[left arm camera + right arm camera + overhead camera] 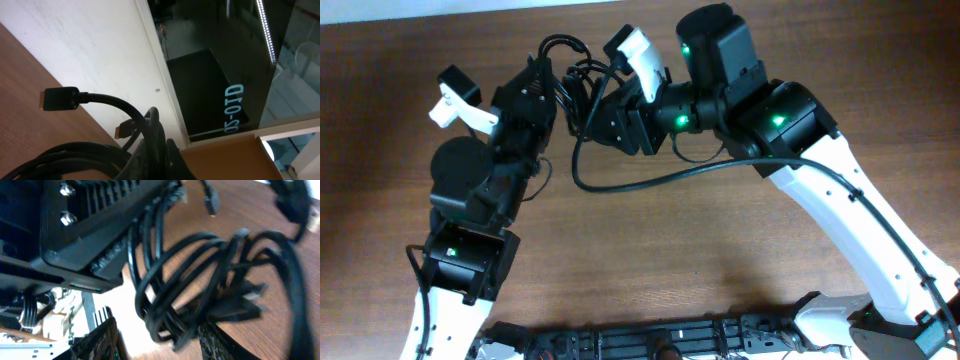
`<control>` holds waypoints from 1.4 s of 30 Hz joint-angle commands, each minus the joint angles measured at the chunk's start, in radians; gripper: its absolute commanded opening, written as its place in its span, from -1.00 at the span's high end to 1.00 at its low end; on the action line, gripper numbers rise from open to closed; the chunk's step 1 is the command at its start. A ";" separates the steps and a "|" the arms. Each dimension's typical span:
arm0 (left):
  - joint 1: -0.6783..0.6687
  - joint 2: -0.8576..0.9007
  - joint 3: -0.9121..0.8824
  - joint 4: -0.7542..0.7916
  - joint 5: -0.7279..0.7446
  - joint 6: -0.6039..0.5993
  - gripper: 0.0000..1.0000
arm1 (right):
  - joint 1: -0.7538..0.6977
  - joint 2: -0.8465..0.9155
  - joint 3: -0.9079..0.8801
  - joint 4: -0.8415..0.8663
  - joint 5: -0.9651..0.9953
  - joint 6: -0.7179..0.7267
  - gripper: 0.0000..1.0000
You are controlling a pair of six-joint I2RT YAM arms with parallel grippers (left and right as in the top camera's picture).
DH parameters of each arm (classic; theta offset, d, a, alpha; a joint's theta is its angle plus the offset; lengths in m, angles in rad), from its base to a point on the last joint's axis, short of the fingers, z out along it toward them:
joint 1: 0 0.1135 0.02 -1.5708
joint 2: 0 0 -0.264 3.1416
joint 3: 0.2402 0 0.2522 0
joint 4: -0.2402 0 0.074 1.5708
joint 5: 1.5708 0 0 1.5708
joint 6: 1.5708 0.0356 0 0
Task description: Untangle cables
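Observation:
The cables (572, 72) are a bundle of thin black cords held up between my two grippers at the table's far middle. One long strand (620, 186) sags in a loop onto the wood. My left gripper (550, 95) is shut on several strands (156, 127), which run up between its fingers. Two plug ends (60, 98) (123, 131) stick out to its left. My right gripper (157, 330) is open, and the coiled loops (170, 295) hang in the gap between its fingers (100, 340) without filling it.
The brown wooden table (720, 260) runs under both arms. The right arm's white link (860, 230) crosses the right side. A dark rail of arm bases (660, 340) lines the near edge. A white wall (100, 45) stands past the table's far edge.

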 commanded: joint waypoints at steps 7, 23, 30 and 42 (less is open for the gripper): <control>-0.027 0.007 0.015 0.006 -0.041 -0.013 1.00 | 0.010 0.008 0.015 0.008 -0.001 -0.014 0.92; -0.027 0.007 0.015 -0.092 0.015 0.134 0.14 | 0.010 -0.013 0.015 0.003 -0.001 0.038 0.92; -0.013 -0.020 0.015 -0.164 0.122 0.345 -0.02 | -0.019 -0.016 0.015 -0.072 -0.002 0.051 0.93; 0.031 -0.035 0.015 -0.174 0.344 0.774 -0.08 | -0.082 -0.044 0.015 -0.113 -0.035 0.051 0.92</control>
